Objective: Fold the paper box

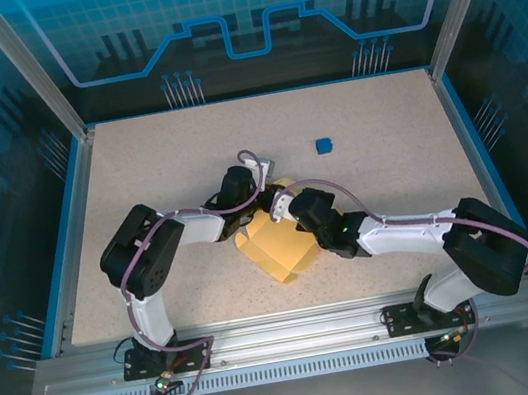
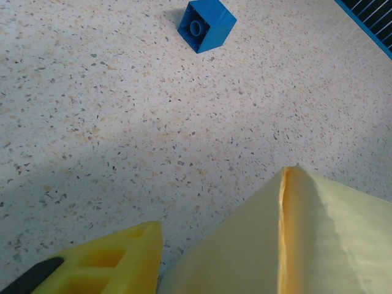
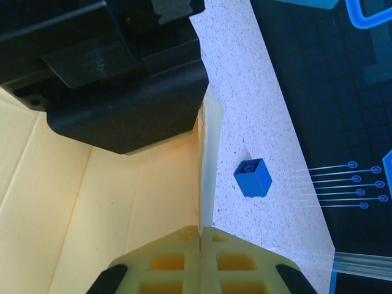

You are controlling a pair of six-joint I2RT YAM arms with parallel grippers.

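The paper box (image 1: 283,250) is pale yellow card, partly raised, lying at the table's centre between both arms. In the right wrist view my right gripper (image 3: 200,231) is shut on the edge of an upright wall of the paper box (image 3: 122,190), with the inner panels spreading out to the left. My left gripper (image 1: 263,185) sits over the box's far side. In the left wrist view one yellow finger (image 2: 110,260) stands close beside a creased card flap of the paper box (image 2: 294,245). That flap hides the other finger.
A small blue cube (image 1: 323,145) rests on the speckled table (image 1: 157,165) beyond the box, to the right (image 2: 206,24) (image 3: 252,177). The left arm's black wrist (image 3: 116,67) hangs by the box's far edge. Blue side rails and metal posts bound the table.
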